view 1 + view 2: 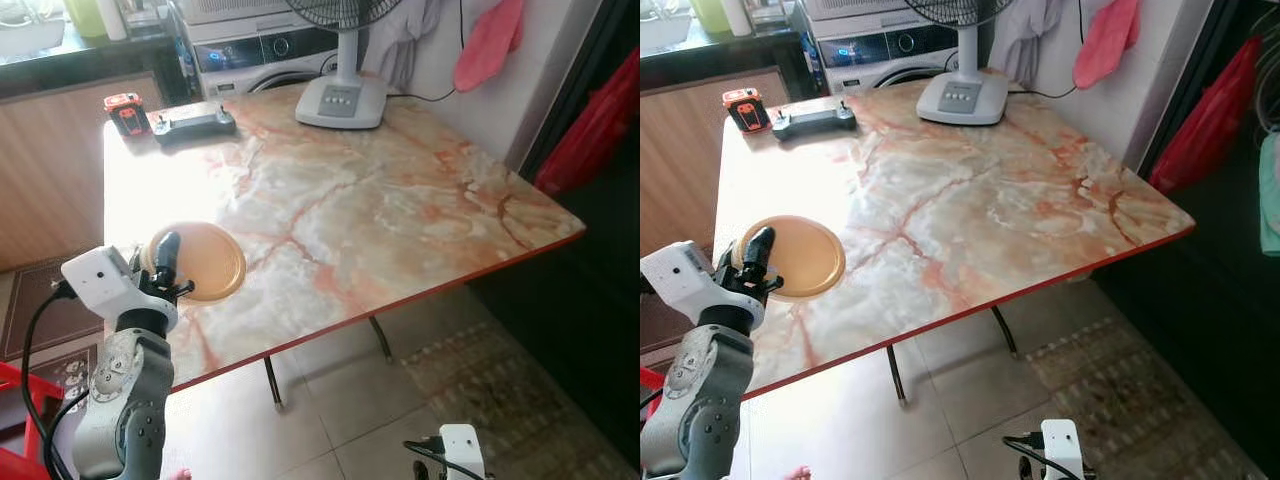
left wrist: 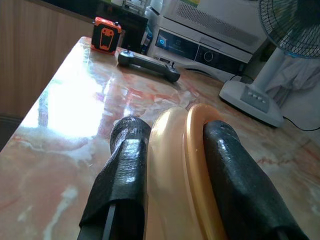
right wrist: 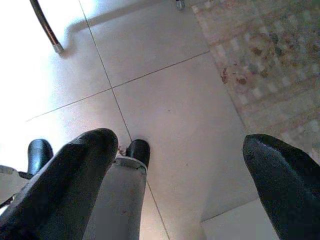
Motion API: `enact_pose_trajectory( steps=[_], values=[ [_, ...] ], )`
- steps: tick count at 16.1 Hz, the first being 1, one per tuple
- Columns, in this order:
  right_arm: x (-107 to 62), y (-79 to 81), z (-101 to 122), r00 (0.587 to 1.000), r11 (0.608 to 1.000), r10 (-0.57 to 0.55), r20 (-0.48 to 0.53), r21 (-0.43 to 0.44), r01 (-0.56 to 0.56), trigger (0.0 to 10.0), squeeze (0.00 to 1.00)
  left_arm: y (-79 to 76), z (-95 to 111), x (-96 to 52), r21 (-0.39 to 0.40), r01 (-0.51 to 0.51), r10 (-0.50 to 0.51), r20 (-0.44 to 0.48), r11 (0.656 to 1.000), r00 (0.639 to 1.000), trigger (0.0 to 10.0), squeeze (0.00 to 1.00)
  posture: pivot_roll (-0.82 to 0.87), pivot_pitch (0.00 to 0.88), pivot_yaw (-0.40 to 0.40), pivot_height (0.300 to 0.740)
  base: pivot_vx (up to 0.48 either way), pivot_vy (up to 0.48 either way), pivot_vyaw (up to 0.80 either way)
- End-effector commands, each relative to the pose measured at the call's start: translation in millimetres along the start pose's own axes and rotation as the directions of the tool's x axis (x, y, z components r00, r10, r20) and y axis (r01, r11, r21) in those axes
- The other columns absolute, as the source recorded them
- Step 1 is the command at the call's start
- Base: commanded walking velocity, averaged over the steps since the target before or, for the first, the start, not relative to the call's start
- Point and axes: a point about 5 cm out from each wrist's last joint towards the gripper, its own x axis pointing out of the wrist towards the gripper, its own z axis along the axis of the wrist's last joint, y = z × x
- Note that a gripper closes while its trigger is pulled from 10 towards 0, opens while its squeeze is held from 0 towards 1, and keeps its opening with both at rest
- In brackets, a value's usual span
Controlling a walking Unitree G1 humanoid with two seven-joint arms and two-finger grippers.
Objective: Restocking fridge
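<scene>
Amber-lidded plastic tub above the marble table [image 1: 380, 210], rim clenched between left gripper [image 2: 172, 165] fingers.

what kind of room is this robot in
Probably a home kitchen or utility area. A washing machine stands behind a marble-patterned table, a standing fan sits on that table, and clothes hang on the wall. The left gripper grips a round tub with an amber lid at the table's edge.
</scene>
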Motion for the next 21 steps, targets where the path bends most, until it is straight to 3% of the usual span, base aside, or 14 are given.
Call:
enact_pose_trajectory(
  steps=[1,4,21],
  values=[
    [0.0,1.1,0,1.000,1.000,-0.002,0.005,0.016,0.001,10.0,0.00,-3.4,2,1.5,0.005,0.012,-0.012,0.008,1.000,1.000,10.0,0.00,0.04,0.071,0.028,0.740,0.000,0.000,0.00],
    [-0.1,0.3,-2,1.000,0.999,-0.008,-0.011,0.032,0.009,10.0,0.00,-6.1,0,3.2,0.000,0.021,-0.021,0.004,1.000,1.000,10.0,0.00,0.03,0.078,0.023,0.740,0.000,0.000,-0.13],
    [-0.4,1.7,-5,1.000,1.000,0.009,-0.028,0.019,-0.009,10.0,0.00,-19.6,-8,6.4,-0.044,0.056,-0.057,-0.013,0.997,0.998,10.0,0.00,0.03,0.055,0.027,0.740,0.000,0.000,-0.79]
  ],
)
